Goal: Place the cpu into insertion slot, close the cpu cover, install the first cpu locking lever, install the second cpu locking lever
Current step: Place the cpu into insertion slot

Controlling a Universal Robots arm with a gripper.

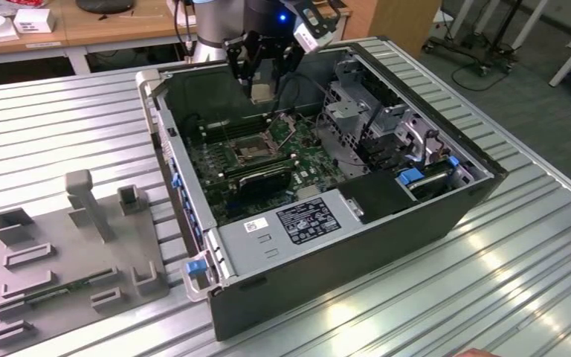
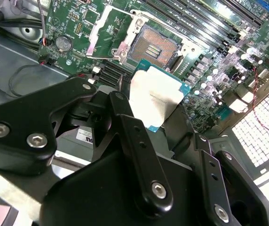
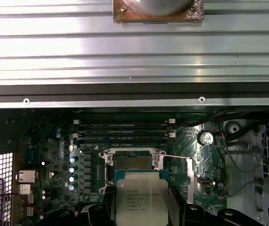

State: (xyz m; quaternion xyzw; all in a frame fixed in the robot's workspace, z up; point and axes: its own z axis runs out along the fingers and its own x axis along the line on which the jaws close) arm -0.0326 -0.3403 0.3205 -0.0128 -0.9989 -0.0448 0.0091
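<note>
1 cpu (image 2: 155, 96) is clamped between the black fingers (image 2: 125, 117) of the gripper (image 2: 153, 113), which is closed only to the chip's width, with 2 opposite edges pressed. The silvery-grey top of the cpu is turned toward the cameras in both wrist views, and its green edge is seen in the second wrist view.

In the exterior view, the gripper (image 1: 264, 88) is seen inside the open computer case (image 1: 365, 245), with the cpu (image 1: 262, 93) held in the air above the green motherboard (image 1: 305, 152) and well apart from the insertion slot (image 1: 250, 152). In the first wrist view, the cpu (image 3: 141, 202) is seen just short of the insertion slot (image 3: 132, 162), with the gripper (image 3: 141, 214) around it.

The insertion slot (image 2: 153, 47) is uncovered, and its dark centre with rows of gold contacts is exposed. The cpu cover (image 2: 122, 48) is swung open and lies beside the slot. It lies tilted up, not flat.

4 long black memory slots (image 3: 122, 132) are seen on the board beyond the socket in the first wrist view.

The case is laid on its side on a ribbed metal worktop (image 1: 68, 119). A grey fixture tray (image 1: 68, 253) is set on the worktop at the exterior view's left, just beside the case.
</note>
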